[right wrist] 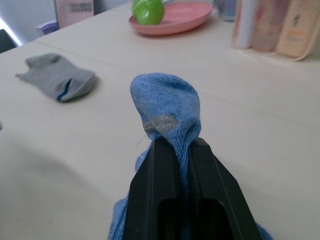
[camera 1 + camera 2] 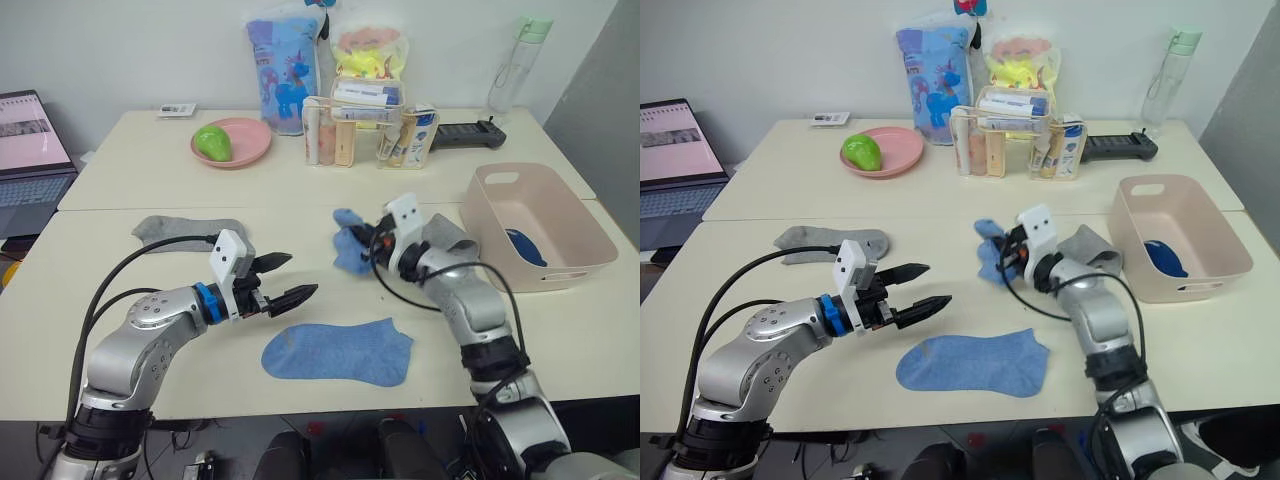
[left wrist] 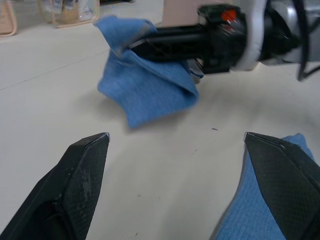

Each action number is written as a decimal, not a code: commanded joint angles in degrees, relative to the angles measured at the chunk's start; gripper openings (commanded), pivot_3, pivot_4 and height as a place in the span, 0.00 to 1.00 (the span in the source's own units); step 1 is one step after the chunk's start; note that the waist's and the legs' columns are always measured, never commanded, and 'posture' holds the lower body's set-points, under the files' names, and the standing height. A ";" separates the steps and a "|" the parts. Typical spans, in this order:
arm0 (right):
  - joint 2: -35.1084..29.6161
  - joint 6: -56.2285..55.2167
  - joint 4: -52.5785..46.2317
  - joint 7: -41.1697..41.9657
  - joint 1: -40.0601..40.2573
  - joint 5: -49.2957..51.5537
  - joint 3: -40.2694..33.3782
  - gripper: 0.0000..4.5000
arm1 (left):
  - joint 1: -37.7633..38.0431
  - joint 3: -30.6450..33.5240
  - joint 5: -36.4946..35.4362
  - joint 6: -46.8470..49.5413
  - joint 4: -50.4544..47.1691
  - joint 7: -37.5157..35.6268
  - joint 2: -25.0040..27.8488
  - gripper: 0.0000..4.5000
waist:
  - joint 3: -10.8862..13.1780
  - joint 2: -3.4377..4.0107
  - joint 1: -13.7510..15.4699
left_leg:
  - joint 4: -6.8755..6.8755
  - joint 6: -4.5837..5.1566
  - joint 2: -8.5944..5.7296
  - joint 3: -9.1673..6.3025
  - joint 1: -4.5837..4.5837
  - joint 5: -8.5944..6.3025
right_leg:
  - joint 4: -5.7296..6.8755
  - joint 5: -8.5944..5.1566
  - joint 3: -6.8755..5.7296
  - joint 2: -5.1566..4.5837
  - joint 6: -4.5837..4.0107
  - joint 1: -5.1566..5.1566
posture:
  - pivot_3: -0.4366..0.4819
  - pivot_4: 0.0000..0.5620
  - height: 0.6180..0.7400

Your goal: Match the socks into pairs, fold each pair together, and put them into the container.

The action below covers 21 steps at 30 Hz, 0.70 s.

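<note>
Open laptop (image 2: 30,150) at far left edge, pink screen content, text unreadable. Flat grey sock (image 2: 185,232) on cream tabletop (image 2: 130,165), soft knit, blue lining at cuff seen from right wrist. Left gripper (image 2: 284,280) hovered over bare table just beyond flat light blue sock (image 2: 340,352), fingers (image 3: 82,165) spread wide, nothing between them; black tapered wedge tips, matte. That sock lay flat near front edge, fine ribbed knit, ankle shape. Round pink plate (image 2: 245,142) at back with glossy green fruit-shaped item (image 2: 213,143). Blue printed bag (image 2: 285,72) and yellow-filled clear bag (image 2: 368,52) behind clear organiser (image 2: 365,130) of tubes and bottles; labels too small to read. Right gripper (image 1: 175,145) pinched shut on second light blue sock (image 1: 165,107), fabric bunched and lifted in a rounded lobe above the tips, grey patch at heel, rest draped toward table. Second grey sock (image 2: 450,238) crumpled just behind right forearm. Black flat device (image 2: 468,132) at back right. Clear bottle with pale green cap (image 2: 518,65) by wall. Pale pink container (image 2: 540,225) at right, smooth plastic, rounded corners, handle slot; dark navy sock (image 2: 526,246) inside on its floor.
</note>
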 commanded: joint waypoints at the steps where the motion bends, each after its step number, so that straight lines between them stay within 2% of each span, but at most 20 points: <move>1: 0.85 -3.20 -2.48 -0.61 1.32 -2.17 2.59 0.14 | 0.54 1.55 0.95 -1.46 0.37 0.19 0.46 1.00 | 0.01 0.01 0.09 | 0.00 -0.01 0.00 0.00 0.00 0.00 | 0.00 0.00 0.00 0.00 0.00 0.00 | 0.48 0.27 0.69; 3: 0.75 -3.58 -3.51 0.12 1.93 -2.51 3.32 0.24 | 0.50 1.67 0.89 -1.40 0.39 0.32 0.30 1.00 | 0.01 0.01 0.15 | 0.01 -0.03 -0.01 -0.01 -0.02 0.01 | -0.02 0.00 0.00 -0.01 0.00 0.00 | 0.48 0.27 0.69; 8: -1.04 -4.19 -4.82 1.81 2.46 -4.08 5.18 0.62 | -1.31 2.24 -1.41 1.35 0.24 1.93 -1.05 1.00 | 0.00 0.00 0.38 | 0.01 -0.03 -0.04 -0.02 -0.02 0.01 | -0.04 0.00 -0.01 -0.04 0.00 0.01 | 0.48 0.27 0.69; 15: -6.05 -4.73 -10.83 6.48 3.95 -4.42 5.96 0.62 | -5.40 2.85 -3.91 5.88 2.09 4.00 -2.36 1.00 | 0.00 -0.01 0.44 | 0.02 -0.02 -0.04 -0.02 -0.02 0.01 | -0.04 0.00 -0.02 -0.03 0.00 0.03 | 0.48 0.27 0.69; 21: -12.43 -2.67 -20.00 8.91 6.47 -4.19 3.94 0.62 | -12.81 -0.68 -2.53 9.51 8.70 7.40 -7.14 1.00 | -0.01 -0.02 1.00 | 0.05 -0.02 -0.07 -0.07 -0.05 0.01 | -0.06 0.00 -0.05 -0.04 0.00 0.06 | 0.48 0.27 0.69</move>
